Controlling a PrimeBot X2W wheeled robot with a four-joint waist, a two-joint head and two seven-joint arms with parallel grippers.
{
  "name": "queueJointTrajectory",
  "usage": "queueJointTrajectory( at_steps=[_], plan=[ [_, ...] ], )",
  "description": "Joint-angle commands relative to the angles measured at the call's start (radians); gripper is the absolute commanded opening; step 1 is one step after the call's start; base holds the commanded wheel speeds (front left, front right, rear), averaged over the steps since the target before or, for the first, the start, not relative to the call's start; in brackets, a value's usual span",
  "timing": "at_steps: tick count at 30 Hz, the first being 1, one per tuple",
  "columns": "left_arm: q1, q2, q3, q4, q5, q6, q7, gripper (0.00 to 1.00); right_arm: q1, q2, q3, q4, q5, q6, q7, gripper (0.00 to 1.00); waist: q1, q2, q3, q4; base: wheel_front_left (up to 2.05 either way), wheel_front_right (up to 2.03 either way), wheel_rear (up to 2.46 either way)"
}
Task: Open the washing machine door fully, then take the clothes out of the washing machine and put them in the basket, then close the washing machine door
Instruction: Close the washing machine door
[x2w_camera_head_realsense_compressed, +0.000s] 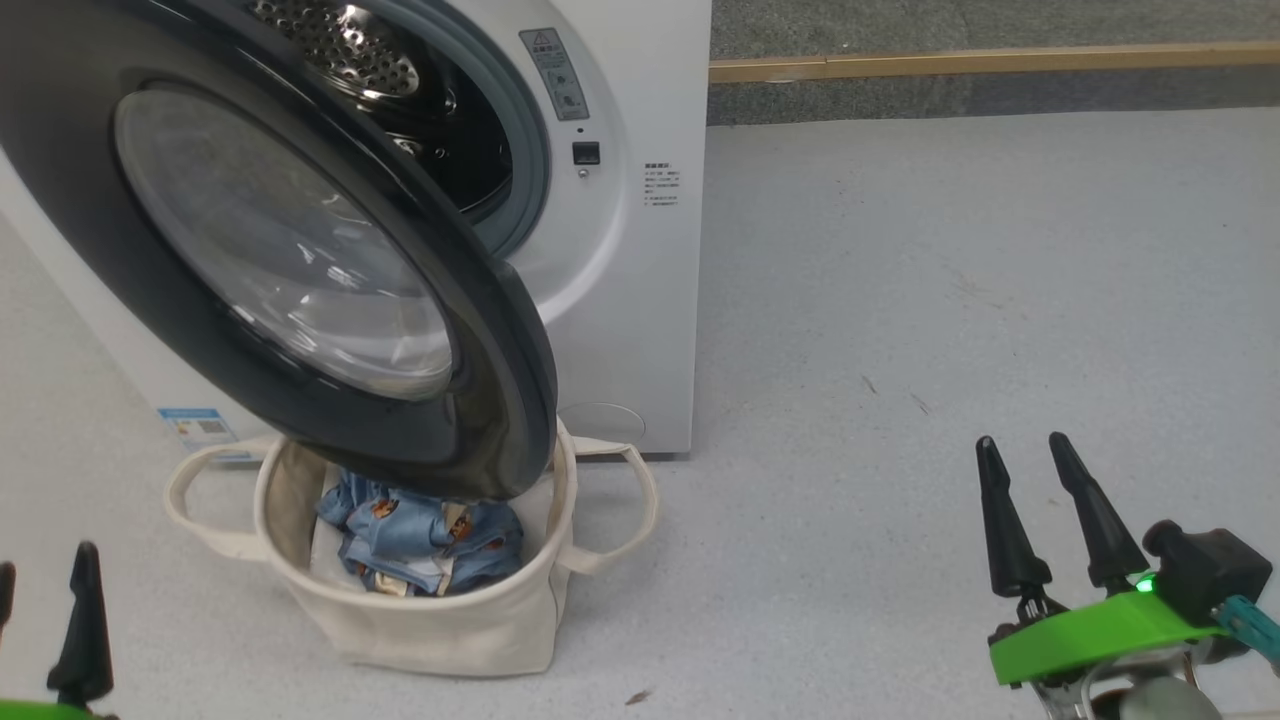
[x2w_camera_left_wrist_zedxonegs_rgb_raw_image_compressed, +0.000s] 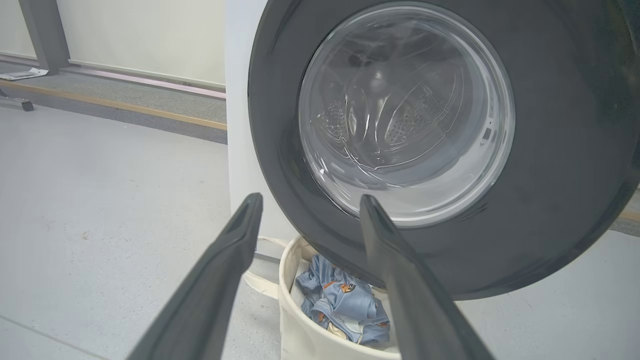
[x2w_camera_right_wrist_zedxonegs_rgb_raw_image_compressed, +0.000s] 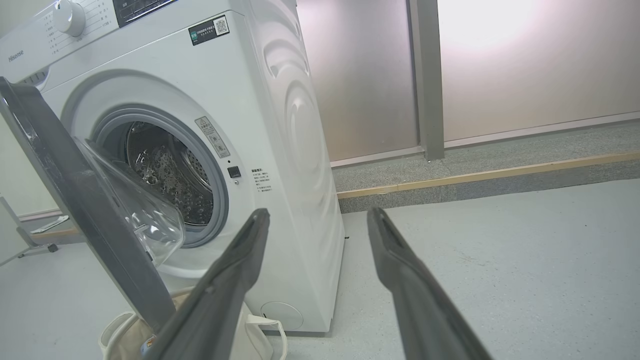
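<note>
The white washing machine (x2w_camera_head_realsense_compressed: 620, 270) stands at the upper left with its door (x2w_camera_head_realsense_compressed: 90, 260) swung part open over the basket (x2w_camera_head_realsense_compressed: 440, 620). The light blue clothes (x2w_camera_head_realsense_compressed: 420, 545) lie inside the cream basket. Through the gap the steel drum (x2w_camera_head_realsense_compressed: 350, 45) shows. My left gripper (x2w_camera_head_realsense_compressed: 40, 570) is open at the lower left, short of the basket. My right gripper (x2w_camera_head_realsense_compressed: 1025, 445) is open at the lower right, well clear of the machine. In the left wrist view my open left gripper (x2w_camera_left_wrist_zedxonegs_rgb_raw_image_compressed: 310, 200) points at the door (x2w_camera_left_wrist_zedxonegs_rgb_raw_image_compressed: 550, 150), with the clothes (x2w_camera_left_wrist_zedxonegs_rgb_raw_image_compressed: 340, 302) below. The right wrist view has my open right gripper (x2w_camera_right_wrist_zedxonegs_rgb_raw_image_compressed: 320, 215) facing the machine (x2w_camera_right_wrist_zedxonegs_rgb_raw_image_compressed: 280, 125).
Grey floor (x2w_camera_head_realsense_compressed: 950, 300) stretches to the right of the machine. A wooden strip (x2w_camera_head_realsense_compressed: 1000, 62) runs along the far edge. A small label sticker (x2w_camera_head_realsense_compressed: 200, 425) sits at the machine's lower left corner.
</note>
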Motion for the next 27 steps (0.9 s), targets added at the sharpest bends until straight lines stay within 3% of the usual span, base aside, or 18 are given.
queueJointTrajectory(
  at_steps=[1,16,27],
  plan=[
    [-0.033,0.032,0.063,-0.033,0.014,-0.003,-0.012,1.00,-0.014,-0.002,0.011,-0.034,-0.008,0.001,-0.011,1.00,0.0000,0.0000,-0.002,0.002,0.00,0.00,0.00],
    [0.073,-0.059,0.150,-0.102,0.067,-0.033,-0.012,1.00,-0.002,-0.003,0.031,-0.022,-0.011,0.001,-0.012,1.00,0.0000,0.0000,-0.009,-0.012,0.00,0.00,0.00],
    [0.049,-0.044,0.122,-0.106,0.120,-0.049,-0.010,1.00,-0.015,-0.009,0.039,-0.018,-0.013,0.001,-0.012,1.00,0.0000,0.0000,-0.009,-0.003,0.00,0.00,0.00]
  ],
)
